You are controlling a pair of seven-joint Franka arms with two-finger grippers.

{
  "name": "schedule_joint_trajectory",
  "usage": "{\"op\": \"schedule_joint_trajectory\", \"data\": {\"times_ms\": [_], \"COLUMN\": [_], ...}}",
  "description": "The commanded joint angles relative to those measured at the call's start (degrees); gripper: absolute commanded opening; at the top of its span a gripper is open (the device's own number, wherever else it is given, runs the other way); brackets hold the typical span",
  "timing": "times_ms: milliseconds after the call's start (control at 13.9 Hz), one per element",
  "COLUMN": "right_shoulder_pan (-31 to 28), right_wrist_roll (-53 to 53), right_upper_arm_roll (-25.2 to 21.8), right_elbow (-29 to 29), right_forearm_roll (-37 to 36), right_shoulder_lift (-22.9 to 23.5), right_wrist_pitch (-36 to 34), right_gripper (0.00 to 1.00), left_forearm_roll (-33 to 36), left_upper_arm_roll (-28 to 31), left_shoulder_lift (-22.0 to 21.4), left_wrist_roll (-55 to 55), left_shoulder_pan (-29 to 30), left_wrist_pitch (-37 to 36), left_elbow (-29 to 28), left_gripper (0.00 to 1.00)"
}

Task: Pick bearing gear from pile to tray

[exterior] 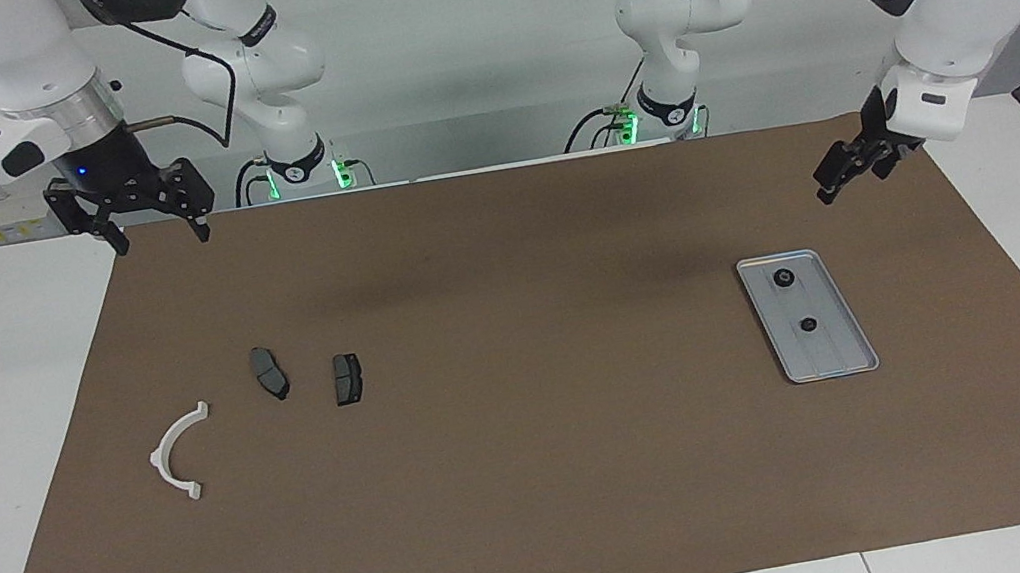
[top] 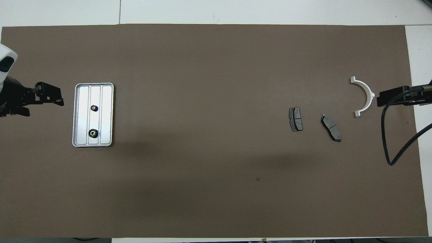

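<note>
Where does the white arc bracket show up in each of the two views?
Facing view: the white arc bracket lies low at the picture's left, beside the two brake pads, farther from the robots than they are.
Overhead view: it sits at the picture's right, above the pads.
Shared landmark: the tray holding two small black gears, at the left arm's end.

Light: bright, even, from above.
Shadows: soft, broad dark patches on the brown mat [exterior: 528, 405] mid-counter.
Glare: mild sheen on the tray [top: 107, 101].
Focus: sharp in both views; no visible edge distortion.
</note>
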Motion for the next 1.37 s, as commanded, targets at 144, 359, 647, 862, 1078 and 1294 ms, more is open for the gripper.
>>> {"op": "schedule_joint_trajectory", "data": {"times_ms": [144,359,647,862,1078,1294], "right_shoulder_pan": [-0.2,-0.2,-0.2,-0.2,-0.2,-0.1], "right_wrist_roll": [0.7,0.8,0.7,0.7,0.7,0.7], "right_upper_arm_roll": [0.0,0.0,0.0,0.0,0.0,0.0], "right_elbow": [-1.0,-1.0,-1.2,-1.3,-1.8,-1.9], "right_forearm_roll": [1.0,1.0,1.0,1.0,1.0,1.0], "right_shoulder_lift": [-0.9,-0.9,-1.0,-1.0,-1.5,-1.5], "right_wrist_pitch": [-0.4,-0.4,-0.5,-0.6,-0.6,-0.6], "right_gripper": [1.00,1.00,1.00,1.00,1.00,1.00], "left_forearm_roll": [0.3,0.3,1.0,0.9,0.8,0.8], "left_upper_arm_roll": [-1.0,-2.0,-6.6,-7.0,-7.5,-7.9], "left_shoulder_lift": [-2.7,-2.6,-0.7,-1.2,-1.4,-1.4], "left_wrist_roll": [1.2,3.1,3.1,3.2,3.2,3.2], "left_shoulder_pan": [1.0,2.6,6.7,6.6,6.6,6.7], "left_wrist_pitch": [0.3,4.7,3.7,1.5,-0.1,0.2], "left_elbow": [-3.4,-4.3,-1.7,-0.2,1.0,1.1], "left_gripper": [1.00,1.00,1.00,1.00,1.00,1.00]}}
